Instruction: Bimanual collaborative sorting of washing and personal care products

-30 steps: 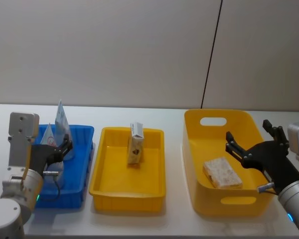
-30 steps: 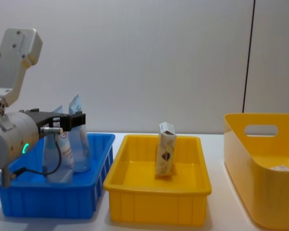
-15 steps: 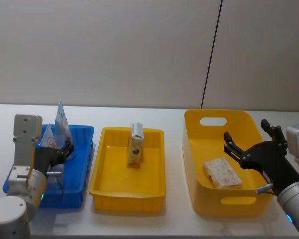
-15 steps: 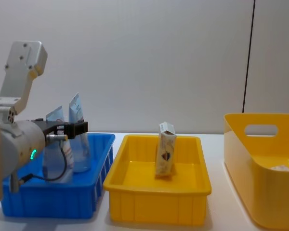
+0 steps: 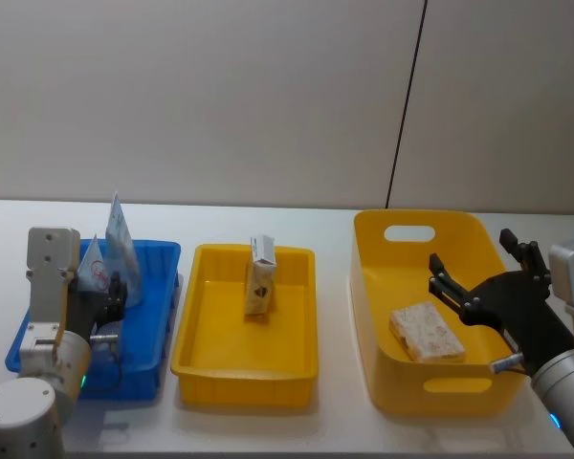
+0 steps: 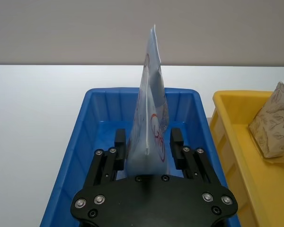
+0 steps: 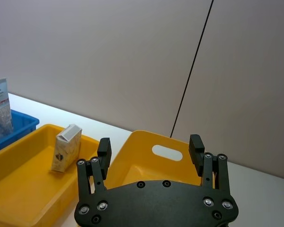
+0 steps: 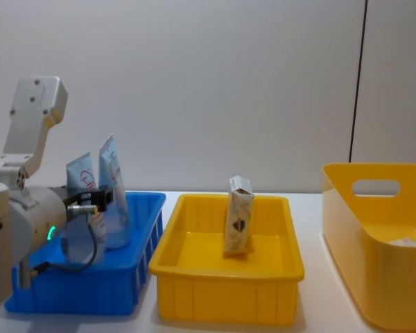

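1. left gripper [image 6: 148, 140]: hovers at about rim height over the blue bin [image 6: 78, 142] at the left end of the white table [image 5: 335, 426]; about half open and closing, with pads [image 6: 120, 142] on either side of the short tube [image 6: 141, 137] around its middle.
2. short tube: pale and translucent with red print; stands upright in the blue bin, between the left gripper's jaws but not yet held.
3. tall tube [image 6: 154, 66]: stands upright in the same bin, just behind the short tube as seen from the left wrist, and rises well above it.
4. tall carton [image 5: 260, 277]: cream with a dark emblem on the face turned toward the robot; stands upright toward the far end of the shallow yellow tray [image 5: 244, 375], in the middle of the row.
5. squat carton [image 5: 427, 332]: lies flat on the floor of the deep yellow bin [image 5: 440, 397], at the right end of the row.
6. right gripper [image 5: 474, 266]: hovers over the near right side of the deep yellow bin; spread wide, holding nothing, above the squat carton and clear of it.
7. containers: set in one row across the table, with the blue bin left, the shallow tray in the centre and the deep bin right; near one another but apart.
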Action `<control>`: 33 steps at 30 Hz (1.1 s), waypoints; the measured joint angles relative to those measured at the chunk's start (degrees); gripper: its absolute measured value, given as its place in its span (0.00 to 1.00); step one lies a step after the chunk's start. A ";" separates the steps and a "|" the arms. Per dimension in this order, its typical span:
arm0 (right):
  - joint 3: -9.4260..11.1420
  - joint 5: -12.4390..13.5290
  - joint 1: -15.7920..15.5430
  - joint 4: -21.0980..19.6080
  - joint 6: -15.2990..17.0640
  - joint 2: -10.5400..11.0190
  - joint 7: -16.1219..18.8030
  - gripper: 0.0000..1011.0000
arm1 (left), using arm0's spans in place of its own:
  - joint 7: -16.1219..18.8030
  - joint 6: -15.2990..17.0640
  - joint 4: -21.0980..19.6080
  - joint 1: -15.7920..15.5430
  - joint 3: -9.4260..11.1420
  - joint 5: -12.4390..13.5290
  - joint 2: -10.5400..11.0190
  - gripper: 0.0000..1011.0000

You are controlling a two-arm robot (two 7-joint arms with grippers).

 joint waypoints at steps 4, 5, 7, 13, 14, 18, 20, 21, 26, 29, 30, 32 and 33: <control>0.00 -0.01 0.00 0.01 -0.04 0.00 0.02 0.99 | 0.03 -0.14 0.70 -0.14 -0.27 0.03 -0.28 0.45; 0.00 -0.02 0.00 0.02 -0.05 0.01 0.03 0.99 | 0.00 -0.22 0.89 -0.19 -0.33 0.04 -0.33 0.40; 0.00 -0.03 0.00 0.02 -0.07 0.00 0.04 0.99 | -0.07 -0.30 1.12 -0.22 -0.41 0.04 -0.42 0.38; 0.00 -0.04 0.00 0.02 -0.11 0.01 0.05 0.99 | -0.98 -0.95 1.85 -0.26 -0.64 0.02 -0.64 0.34; 0.00 -0.04 0.00 0.02 -0.12 0.01 0.05 0.99 | -1.13 -1.12 1.89 -0.26 -0.66 0.02 -0.65 0.34; 0.00 -0.04 0.00 0.02 -0.14 0.01 0.05 0.99 | -1.77 -1.93 1.92 -0.16 -0.71 0.03 -0.70 0.31; 0.00 -0.04 -0.01 0.02 -0.16 0.01 0.04 0.99 | -2.19 -2.48 1.72 -0.02 -0.71 0.07 -0.70 0.30; 0.00 -0.04 -0.01 0.02 -0.16 0.01 0.04 0.99 | -2.19 -2.48 1.72 -0.02 -0.71 0.07 -0.70 0.30; 0.00 -0.04 0.00 0.01 -0.19 0.00 0.04 0.99 | -2.99 -3.89 0.38 0.40 -0.73 0.34 -0.63 0.27; 0.00 -0.04 0.00 0.01 -0.19 0.01 0.04 0.99 | -3.38 -4.69 -0.72 0.72 -0.74 0.56 -0.50 0.25; 0.00 -0.04 0.00 0.01 -0.19 0.01 0.04 0.99 | -3.60 -5.12 -1.41 0.89 -0.76 0.69 -0.42 0.25; 0.00 -0.04 0.00 0.01 -0.19 0.00 0.04 0.99 | -3.77 -5.45 -2.03 1.05 -0.79 0.81 -0.32 0.24; 0.00 -0.04 0.00 0.01 -0.19 0.01 0.04 0.99 | -3.99 -5.79 -2.70 1.20 -0.80 0.95 -0.23 0.24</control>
